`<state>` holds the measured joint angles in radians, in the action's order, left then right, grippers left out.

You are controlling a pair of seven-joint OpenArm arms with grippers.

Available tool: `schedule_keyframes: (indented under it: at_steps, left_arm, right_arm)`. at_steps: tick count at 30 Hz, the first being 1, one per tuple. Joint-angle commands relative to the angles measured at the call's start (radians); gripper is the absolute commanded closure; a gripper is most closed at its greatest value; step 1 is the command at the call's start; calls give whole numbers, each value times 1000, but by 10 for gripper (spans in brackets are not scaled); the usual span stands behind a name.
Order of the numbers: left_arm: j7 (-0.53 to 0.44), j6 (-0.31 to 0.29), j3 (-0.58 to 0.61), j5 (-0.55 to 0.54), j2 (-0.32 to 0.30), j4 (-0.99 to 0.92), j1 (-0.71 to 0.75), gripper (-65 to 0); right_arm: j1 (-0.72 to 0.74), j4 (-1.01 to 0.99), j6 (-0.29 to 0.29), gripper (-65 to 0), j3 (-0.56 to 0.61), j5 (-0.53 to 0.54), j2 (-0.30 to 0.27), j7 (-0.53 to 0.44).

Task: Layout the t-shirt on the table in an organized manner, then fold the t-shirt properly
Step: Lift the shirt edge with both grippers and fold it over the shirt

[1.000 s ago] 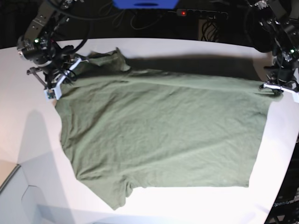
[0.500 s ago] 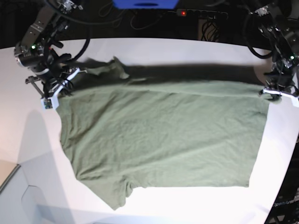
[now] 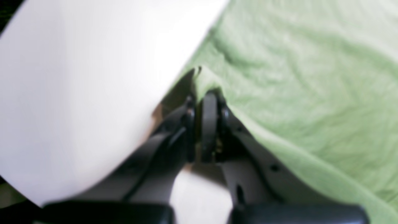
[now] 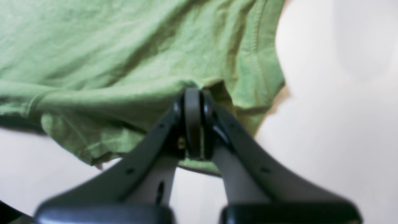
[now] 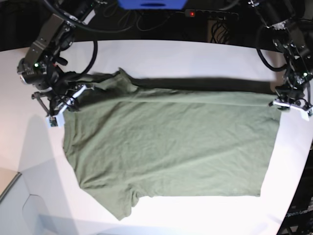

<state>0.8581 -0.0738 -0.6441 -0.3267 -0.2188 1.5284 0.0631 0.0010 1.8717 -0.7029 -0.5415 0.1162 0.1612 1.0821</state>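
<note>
You had the left gripper (image 5: 285, 103) and the right gripper (image 5: 68, 96) each pinched on a far corner of the t-shirt (image 5: 166, 147), to stretch it flat across the table (image 5: 195, 54).

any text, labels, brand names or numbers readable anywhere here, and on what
None can be read.
t-shirt: plain olive green, no print or tag showing.
table: bare white, no markings.
Blue object at the far edge: no lettering visible.
Small tag by the right gripper: too small to read.

Blurry wrist views, bright overhead glare
</note>
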Motion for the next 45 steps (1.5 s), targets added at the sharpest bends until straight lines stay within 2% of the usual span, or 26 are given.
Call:
schedule_keyframes:
  at_steps: [1,21,39,45]
  left_arm:
    - [-15,2,11,-4,-21,11,-26,0]
    - [-20,6,17,-4,-24,-99,-128,0]
    - [-21,6,22,-4,-26,-105,-219,0]
    - [-24,6,22,-4,-26,-174,-225,0]
  right_arm:
    - [23,4,5,0,2,18,-4,-20]
    - [104,-53,5,0,2,18,-21,-20]
    - [179,-136,5,0,2,18,-42,-21]
    - [181,-139,5,0,2,18,-42,-21]
